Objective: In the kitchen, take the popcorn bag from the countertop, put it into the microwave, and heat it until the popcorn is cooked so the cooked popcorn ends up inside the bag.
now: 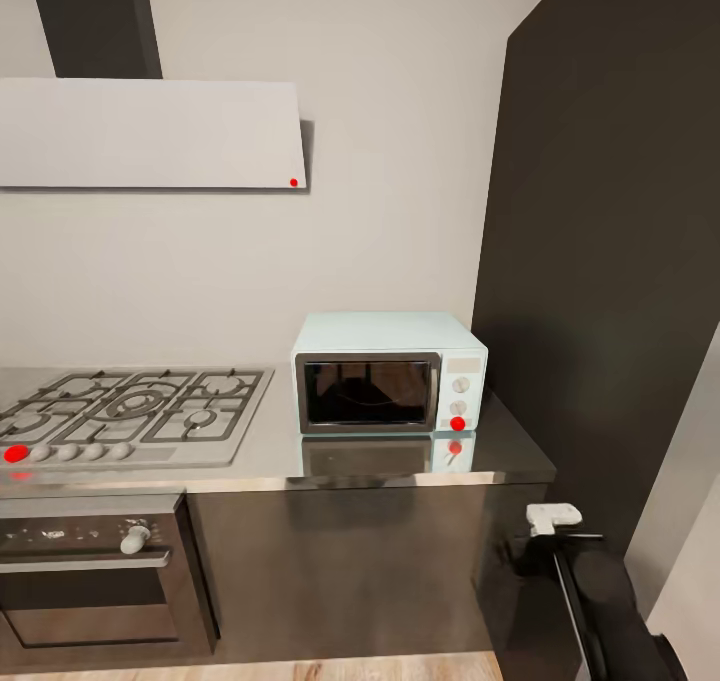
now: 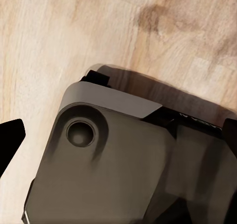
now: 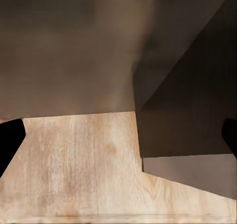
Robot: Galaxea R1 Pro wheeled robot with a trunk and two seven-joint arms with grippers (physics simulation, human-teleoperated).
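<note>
Item: approach stage, popcorn bag yet to be located.
Microwave, door shut, stands on the surface beside the hob, well ahead of my jaws; right arm hangs low. Jaw state: I cannot tell. Next I judge: search for the bag.

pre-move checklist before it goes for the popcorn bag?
1. Microwave located, on the countertop right of the gas hob: ok.
2. Microwave door open for loading: not ok, it is closed.
3. Popcorn bag located: not ok, none on the visible countertop.
4. Right arm low, below the counter edge: ok.
5. Gripper states: cannot tell; wrist views face the wood floor.
</note>
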